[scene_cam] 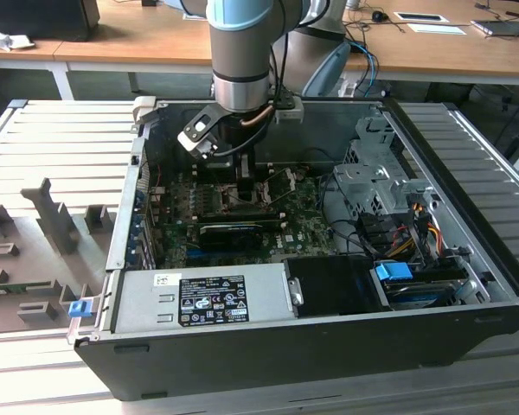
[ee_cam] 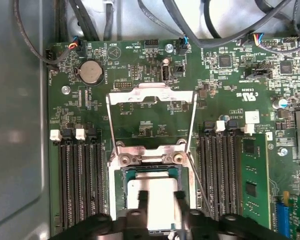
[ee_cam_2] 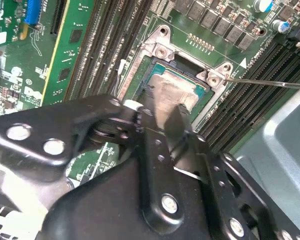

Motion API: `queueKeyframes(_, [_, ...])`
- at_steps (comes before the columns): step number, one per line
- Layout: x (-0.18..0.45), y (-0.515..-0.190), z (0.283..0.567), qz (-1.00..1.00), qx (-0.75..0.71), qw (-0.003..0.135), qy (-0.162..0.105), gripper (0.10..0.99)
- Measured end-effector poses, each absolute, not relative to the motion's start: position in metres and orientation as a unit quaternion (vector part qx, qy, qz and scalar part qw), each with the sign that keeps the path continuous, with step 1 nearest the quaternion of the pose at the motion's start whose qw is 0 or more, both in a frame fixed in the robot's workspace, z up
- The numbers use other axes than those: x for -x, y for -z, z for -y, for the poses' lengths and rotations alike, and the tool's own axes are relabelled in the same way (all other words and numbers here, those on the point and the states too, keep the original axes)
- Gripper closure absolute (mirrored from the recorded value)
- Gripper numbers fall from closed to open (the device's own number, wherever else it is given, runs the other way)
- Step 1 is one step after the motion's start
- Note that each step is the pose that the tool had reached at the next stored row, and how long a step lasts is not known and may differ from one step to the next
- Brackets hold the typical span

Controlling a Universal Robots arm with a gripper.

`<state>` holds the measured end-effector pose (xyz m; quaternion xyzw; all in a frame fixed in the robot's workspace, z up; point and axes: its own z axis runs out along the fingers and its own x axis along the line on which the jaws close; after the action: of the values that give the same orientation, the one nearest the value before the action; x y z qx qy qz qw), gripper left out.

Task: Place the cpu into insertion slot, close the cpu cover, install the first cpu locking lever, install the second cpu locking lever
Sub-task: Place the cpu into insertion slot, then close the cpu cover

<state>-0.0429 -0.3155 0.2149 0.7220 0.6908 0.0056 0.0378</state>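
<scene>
The pale silver cpu (ee_cam: 157, 192) (ee_cam_2: 179, 90) lies flat inside the insertion slot (ee_cam: 140, 160) (ee_cam_2: 160, 50), a silver-rimmed socket on the green motherboard (ee_cam: 230, 100). My gripper (ee_cam: 161, 202) (ee_cam_2: 164, 116) is down right over the cpu, its black tips overlapping the chip's top. The cpu cover (ee_cam: 150, 94), a thin silver frame, is swung open and lies back on the board beyond the socket. A thin metal locking lever (ee_cam: 199, 184) (ee_cam_2: 270, 83) stands free beside the socket. In the exterior view my gripper (scene_cam: 235, 177) reaches into the open computer case.
Rows of black memory slots (ee_cam: 80, 180) (ee_cam: 220, 175) flank the socket. Cables (ee_cam: 90, 25) run along the case wall. In the exterior view a black panel and the power supply (scene_cam: 199, 298) sit nearer the front, with a drive cage (scene_cam: 372, 177) at the exterior view's right.
</scene>
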Motion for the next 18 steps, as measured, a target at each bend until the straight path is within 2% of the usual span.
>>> queueKeyframes(1, [0.0429,-0.2165,0.3155,-0.691,-0.722,0.041,-0.002,0.867])
queueKeyframes(2, [0.0428,-0.2170,0.3155,-0.691,-0.722,0.042,-0.002,0.867])
queueKeyframes(4, [0.0428,-0.2186,0.3155,-0.691,-0.722,0.043,-0.001,0.980])
queueKeyframes(18, [0.0367,-0.2239,0.3157,-0.691,-0.722,0.044,0.002,0.980])
